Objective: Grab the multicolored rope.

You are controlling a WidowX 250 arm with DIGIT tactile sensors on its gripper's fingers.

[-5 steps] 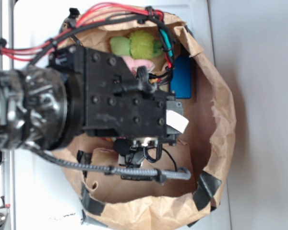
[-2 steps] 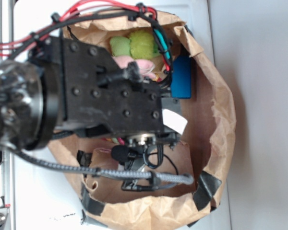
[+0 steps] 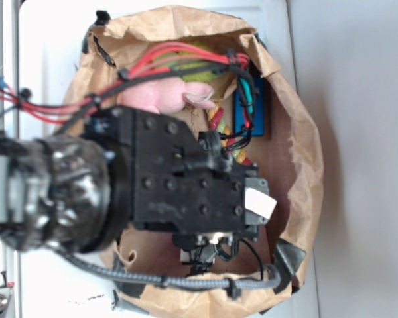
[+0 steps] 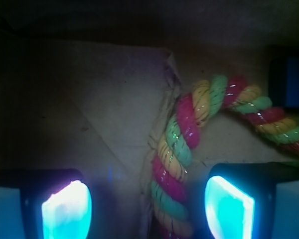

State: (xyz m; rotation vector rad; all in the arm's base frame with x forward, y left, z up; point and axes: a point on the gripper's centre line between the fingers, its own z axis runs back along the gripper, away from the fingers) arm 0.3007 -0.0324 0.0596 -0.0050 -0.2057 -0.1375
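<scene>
multicolored rope point(image 4: 177, 164) on bag floor point(image 4: 89, 109), between gripper point(image 4: 148, 208) pads, nearer right pad | block point(image 4: 293, 82) behind rope, far right | plush toy point(image 3: 160, 95) in paper bag point(image 3: 305, 152)

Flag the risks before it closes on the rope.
1. The multicolored rope sits nearer the right pad than the left, so the open gripper could pinch it off-centre and lose it.
2. Red cables drape over the paper bag rim and could snag.

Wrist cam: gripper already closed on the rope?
No: the gripper is open, and the multicolored rope lies between its glowing fingertips with a gap on each side.
</scene>
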